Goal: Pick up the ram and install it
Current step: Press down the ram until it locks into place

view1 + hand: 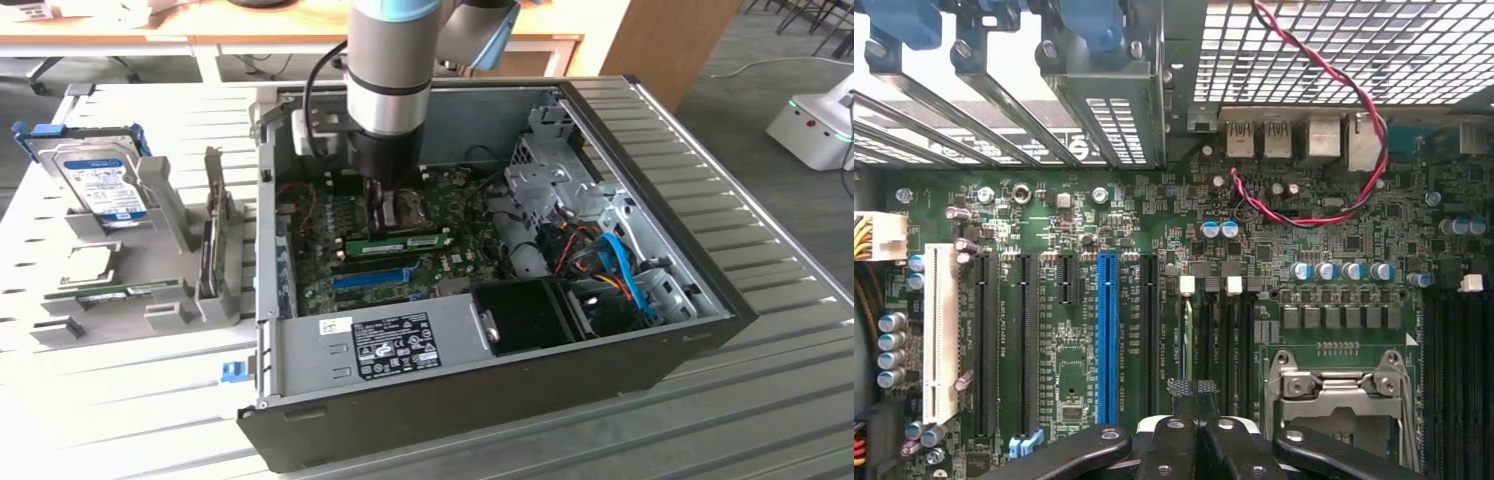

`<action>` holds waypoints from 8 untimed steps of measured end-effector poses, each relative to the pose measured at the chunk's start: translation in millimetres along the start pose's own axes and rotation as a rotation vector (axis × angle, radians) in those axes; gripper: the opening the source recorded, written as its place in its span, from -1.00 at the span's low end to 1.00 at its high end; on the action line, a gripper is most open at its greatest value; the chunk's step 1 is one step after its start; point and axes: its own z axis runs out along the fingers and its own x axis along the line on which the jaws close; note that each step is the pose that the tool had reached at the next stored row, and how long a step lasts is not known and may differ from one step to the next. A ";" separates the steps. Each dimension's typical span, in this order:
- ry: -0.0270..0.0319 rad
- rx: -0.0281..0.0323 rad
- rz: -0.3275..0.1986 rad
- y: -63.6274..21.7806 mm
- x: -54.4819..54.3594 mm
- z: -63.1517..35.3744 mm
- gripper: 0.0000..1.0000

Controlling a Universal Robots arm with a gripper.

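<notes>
The ram [400,244] is a narrow green stick with a pale label. It stands on edge in a motherboard slot inside the open computer case, between the blue slot strip [371,277] and the processor socket. The wrist view looks down its thin top edge [1187,345], which runs from a white latch towards the fingertips. My gripper [398,218] reaches down into the case, and its black fingers meet, shut, directly over that edge [1194,405]. Whether they pinch the stick or only rest on it, I cannot tell.
Beside the ram lie empty dark slots, the blue slot strip [1108,335] and the metal processor socket [1334,395]. A red-and-black wire [1324,90] loops near the rear ports. Outside the case, grey holders carry a hard drive [104,185] and another green stick [120,293].
</notes>
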 end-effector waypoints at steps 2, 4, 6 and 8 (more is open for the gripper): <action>0.0001 0.0000 0.000 0.0 0.0 0.9 -0.79; 0.0003 -0.0001 0.000 0.0 0.1 1.0 -0.79; 0.0000 0.0000 0.000 -0.1 0.0 1.1 -0.79; -0.0001 0.0001 0.000 -0.6 0.0 1.3 -0.79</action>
